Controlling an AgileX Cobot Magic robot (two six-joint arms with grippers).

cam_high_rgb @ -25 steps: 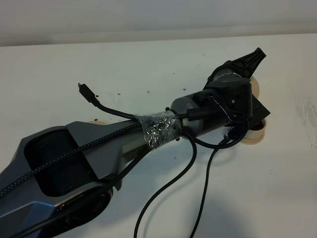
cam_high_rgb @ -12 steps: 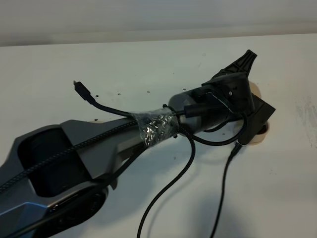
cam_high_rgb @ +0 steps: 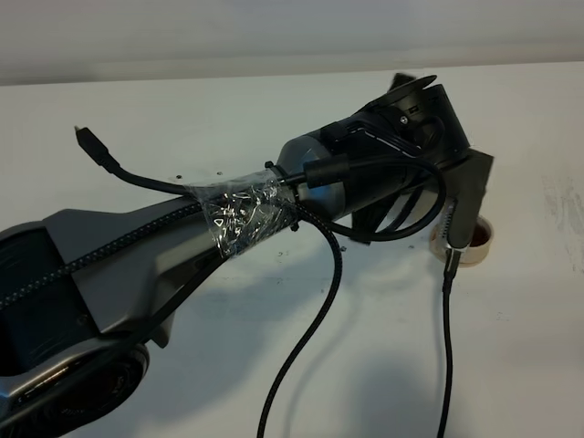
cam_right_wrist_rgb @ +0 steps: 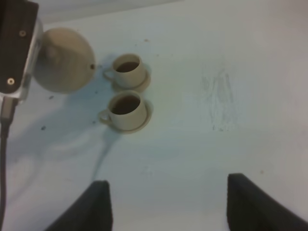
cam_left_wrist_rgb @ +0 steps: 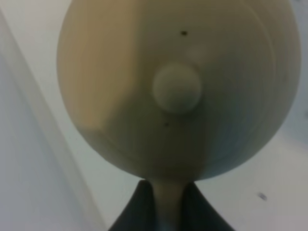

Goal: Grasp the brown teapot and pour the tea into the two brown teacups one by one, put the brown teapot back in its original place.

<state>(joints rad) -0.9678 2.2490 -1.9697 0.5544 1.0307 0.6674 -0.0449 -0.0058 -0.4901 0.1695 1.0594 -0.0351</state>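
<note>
In the left wrist view the brown teapot (cam_left_wrist_rgb: 178,91) fills the frame, its lid knob facing the camera. My left gripper (cam_left_wrist_rgb: 166,195) is shut on its loop handle. The right wrist view shows the teapot (cam_right_wrist_rgb: 65,60) held off the table beside the two brown teacups (cam_right_wrist_rgb: 129,70) (cam_right_wrist_rgb: 126,110). Each cup stands on its small saucer with dark tea inside. From the exterior high camera only one cup (cam_high_rgb: 473,239) shows; the arm hides the teapot. My right gripper (cam_right_wrist_rgb: 168,207) is open and empty, well short of the cups. The large saucer is out of view.
The left arm (cam_high_rgb: 237,228) and its loose black cables (cam_high_rgb: 310,347) cross most of the white table (cam_high_rgb: 529,365) in the exterior high view. The left wrist housing (cam_right_wrist_rgb: 17,43) sits right beside the teapot.
The left arm has risen and drawn back from the cups towards the left, carrying the teapot. More of the near cup is uncovered.
</note>
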